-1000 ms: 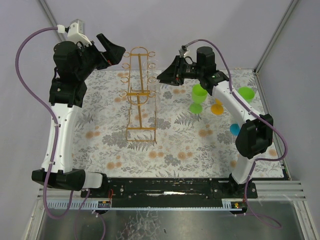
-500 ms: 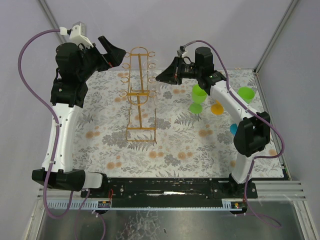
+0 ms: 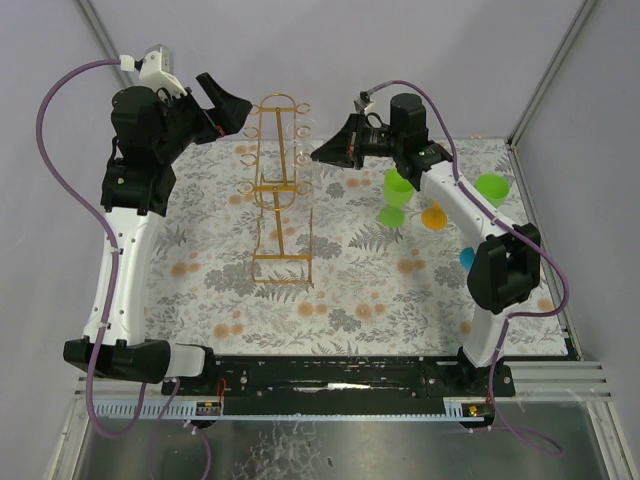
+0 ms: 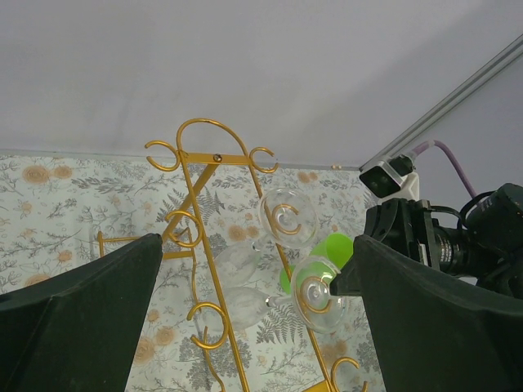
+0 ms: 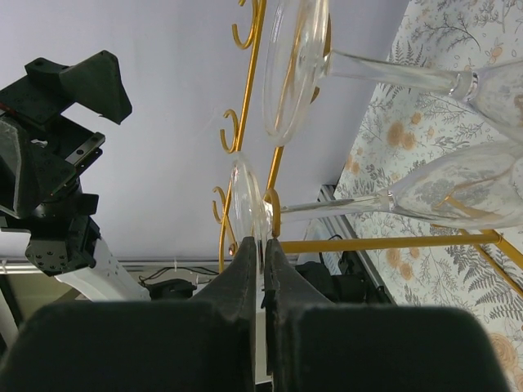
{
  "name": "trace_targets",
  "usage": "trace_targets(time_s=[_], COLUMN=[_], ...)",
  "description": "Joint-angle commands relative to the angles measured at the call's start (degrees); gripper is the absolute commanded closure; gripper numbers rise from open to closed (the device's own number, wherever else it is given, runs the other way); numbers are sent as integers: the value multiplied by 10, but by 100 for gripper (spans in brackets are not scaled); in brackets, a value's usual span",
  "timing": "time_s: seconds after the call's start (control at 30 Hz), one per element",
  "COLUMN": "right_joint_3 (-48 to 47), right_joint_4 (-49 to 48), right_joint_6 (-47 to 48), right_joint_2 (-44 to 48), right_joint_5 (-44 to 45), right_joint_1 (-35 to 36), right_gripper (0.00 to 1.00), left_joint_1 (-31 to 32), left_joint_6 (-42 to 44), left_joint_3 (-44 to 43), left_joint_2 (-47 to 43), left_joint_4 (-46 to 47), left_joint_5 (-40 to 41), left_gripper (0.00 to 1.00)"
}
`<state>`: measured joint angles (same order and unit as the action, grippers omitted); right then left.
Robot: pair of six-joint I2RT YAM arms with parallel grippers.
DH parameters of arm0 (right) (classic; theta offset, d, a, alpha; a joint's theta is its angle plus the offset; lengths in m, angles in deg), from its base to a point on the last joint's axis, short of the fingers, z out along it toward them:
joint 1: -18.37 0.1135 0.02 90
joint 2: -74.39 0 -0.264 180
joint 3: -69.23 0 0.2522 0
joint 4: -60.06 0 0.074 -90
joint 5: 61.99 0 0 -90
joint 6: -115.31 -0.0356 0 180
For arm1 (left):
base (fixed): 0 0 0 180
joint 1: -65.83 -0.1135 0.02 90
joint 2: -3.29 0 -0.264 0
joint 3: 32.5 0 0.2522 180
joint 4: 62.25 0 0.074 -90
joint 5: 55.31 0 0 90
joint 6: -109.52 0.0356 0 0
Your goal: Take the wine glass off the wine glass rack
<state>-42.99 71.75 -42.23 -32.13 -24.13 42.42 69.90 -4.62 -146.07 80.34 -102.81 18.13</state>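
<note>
Two claws inspected. Right claw [image 5: 261, 245] has just pinched shut on the foot of a wine glass [image 5: 458, 194] hanging on the wine glass rack [image 3: 280, 185], upper centre of the overhead view. Left claw [image 3: 228, 108] stands wide, empty. Grip apparently made; unhooking not yet done.

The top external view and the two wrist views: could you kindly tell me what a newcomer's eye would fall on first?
The gold wine glass rack stands mid-table on the floral cloth, with clear glasses hanging from its hooks. The right gripper is pinched shut on the foot of one wine glass on the rack's right side. Further right, bright green, orange and blue goblets cluster on the cloth.
</note>
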Motion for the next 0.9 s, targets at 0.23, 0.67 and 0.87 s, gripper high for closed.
trace_targets(time_s=[0.23, 0.67, 0.87], right_joint_3=[7, 37, 52], right_joint_4=[-34, -27, -31], right_joint_6=[-11, -6, -8], right_joint_2=[65, 84, 84], right_joint_5=[5, 16, 14], right_joint_1=[0, -21, -29], right_gripper=[100, 100, 100], left_joint_1=[-1, -1, 0], left_joint_6=[0, -6, -5], left_joint_3=[5, 2, 0], left_joint_2=[-22, -24, -26], left_joint_4=[2, -4, -6], left_joint_5=[2, -5, -5], left_gripper=[0, 0, 0])
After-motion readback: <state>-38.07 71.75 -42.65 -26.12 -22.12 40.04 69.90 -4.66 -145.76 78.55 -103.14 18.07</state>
